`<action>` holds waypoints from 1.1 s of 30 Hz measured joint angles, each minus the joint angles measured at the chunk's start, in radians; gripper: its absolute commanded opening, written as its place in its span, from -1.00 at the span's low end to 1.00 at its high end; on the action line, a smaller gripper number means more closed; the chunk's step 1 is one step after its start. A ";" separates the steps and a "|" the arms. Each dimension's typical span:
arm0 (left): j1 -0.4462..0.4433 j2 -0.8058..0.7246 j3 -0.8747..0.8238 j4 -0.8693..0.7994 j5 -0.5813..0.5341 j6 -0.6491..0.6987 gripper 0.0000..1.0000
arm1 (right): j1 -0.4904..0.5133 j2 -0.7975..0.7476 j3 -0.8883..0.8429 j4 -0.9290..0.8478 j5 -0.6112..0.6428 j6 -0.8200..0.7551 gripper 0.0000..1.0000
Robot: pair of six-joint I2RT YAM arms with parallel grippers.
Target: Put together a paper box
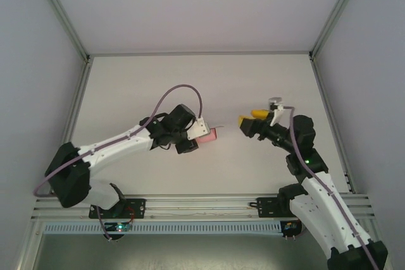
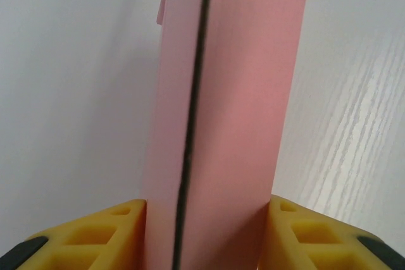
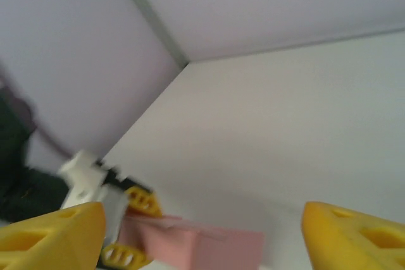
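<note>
The paper box (image 1: 208, 135) is a small pink card box held just above the middle of the white table. My left gripper (image 1: 197, 136) is shut on the paper box (image 2: 221, 124), its yellow fingers (image 2: 95, 235) pressing both sides while the box stands up between them with a dark seam down its face. My right gripper (image 1: 249, 118) hangs open to the right of the box, a short gap away, pointing left at it. In the right wrist view the paper box (image 3: 202, 248) lies low between my wide yellow fingertips (image 3: 50, 238), with nothing touching them.
The white table (image 1: 202, 80) is walled by grey panels at the back and both sides. An aluminium rail (image 1: 202, 207) runs along the near edge by the arm bases. A purple cable (image 1: 183, 93) loops above the left wrist.
</note>
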 measured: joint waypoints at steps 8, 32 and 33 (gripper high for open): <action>0.034 0.126 0.113 -0.087 0.104 -0.026 -0.02 | 0.196 0.292 0.091 -0.112 0.053 -0.292 0.27; 0.074 0.237 0.196 -0.140 0.213 -0.019 0.13 | 0.172 0.594 0.254 -0.187 0.101 -0.502 -0.28; 0.074 0.237 0.196 -0.140 0.214 -0.018 0.13 | 0.172 0.597 0.256 -0.190 0.101 -0.507 -0.25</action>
